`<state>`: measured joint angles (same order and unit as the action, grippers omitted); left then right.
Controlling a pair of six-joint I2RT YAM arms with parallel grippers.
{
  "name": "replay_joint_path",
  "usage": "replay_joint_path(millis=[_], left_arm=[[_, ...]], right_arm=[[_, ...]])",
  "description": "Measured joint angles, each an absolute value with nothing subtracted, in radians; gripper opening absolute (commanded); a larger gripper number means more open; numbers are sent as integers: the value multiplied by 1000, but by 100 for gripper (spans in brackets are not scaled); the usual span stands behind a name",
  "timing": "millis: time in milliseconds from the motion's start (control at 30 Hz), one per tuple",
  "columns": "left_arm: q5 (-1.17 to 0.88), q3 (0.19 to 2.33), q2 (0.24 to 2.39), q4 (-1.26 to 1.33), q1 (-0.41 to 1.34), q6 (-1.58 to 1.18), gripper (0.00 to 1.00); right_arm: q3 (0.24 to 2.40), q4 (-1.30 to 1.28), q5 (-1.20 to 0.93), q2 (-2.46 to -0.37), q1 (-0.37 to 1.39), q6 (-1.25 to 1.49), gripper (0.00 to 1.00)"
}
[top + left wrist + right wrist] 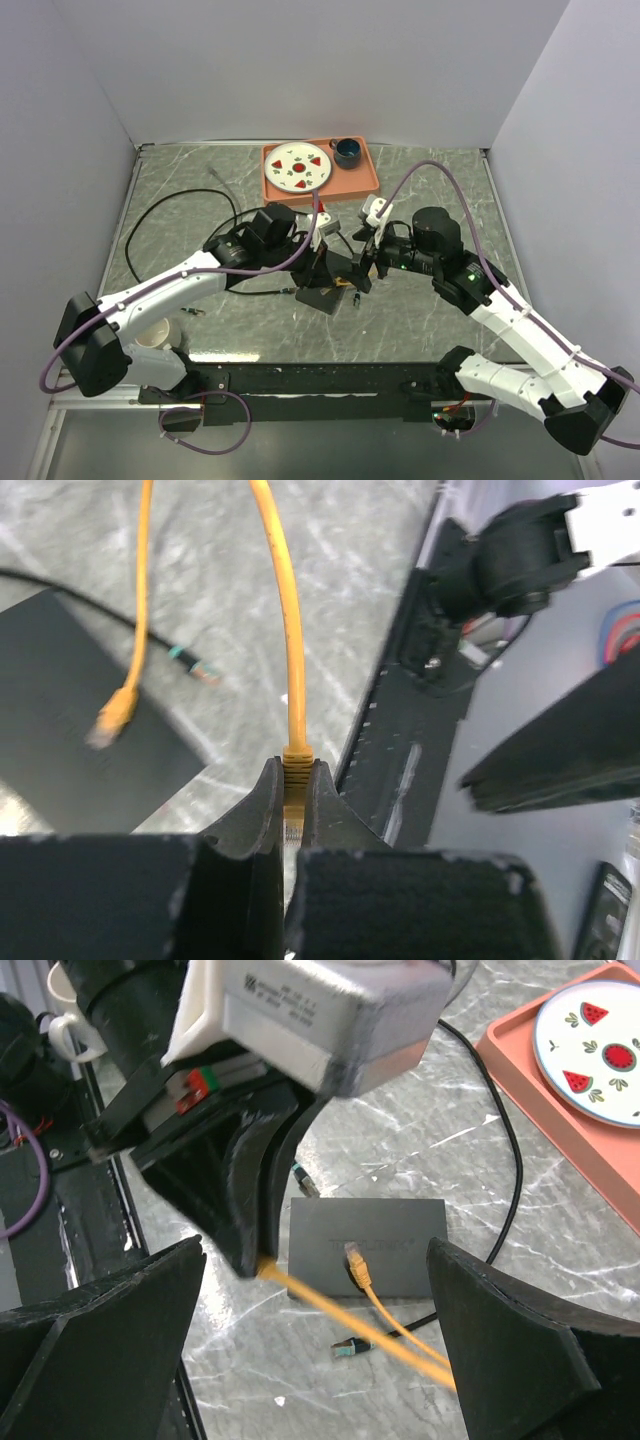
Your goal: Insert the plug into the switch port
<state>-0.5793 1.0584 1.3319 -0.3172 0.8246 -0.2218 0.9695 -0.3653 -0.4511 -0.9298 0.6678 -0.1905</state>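
Orange plug (294, 765) pinched tight in the left gripper (293, 785), near the black box (400, 1250).
The box lies flat on the marble table (180, 165), its ports out of sight; the right gripper (318, 1360) hangs alongside, fingers spread wide, empty.

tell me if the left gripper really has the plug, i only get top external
Observer: Yes. In the left wrist view the left gripper is shut on an orange plug, its cable arching up and away.
Operator: and the right one
Observer: The right wrist view shows the right gripper wide open, holding nothing, with the black box in sight between its fingers.
Operator: anything on the box
Observer: A second orange plug lies loose on its top face.
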Motion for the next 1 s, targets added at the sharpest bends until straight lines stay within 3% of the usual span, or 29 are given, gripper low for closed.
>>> replay_joint_path(millis=[267, 833, 1000], left_arm=[[-524, 1061, 1293, -380, 825, -173, 1], [-525, 1073, 1247, -469, 826, -130, 1], [-495, 1097, 1240, -516, 827, -109, 1]], right_arm=[[972, -392, -496, -934, 668, -226, 100], [1053, -470, -642, -1161, 705, -260, 100], [1066, -476, -661, -1168, 712, -261, 91]])
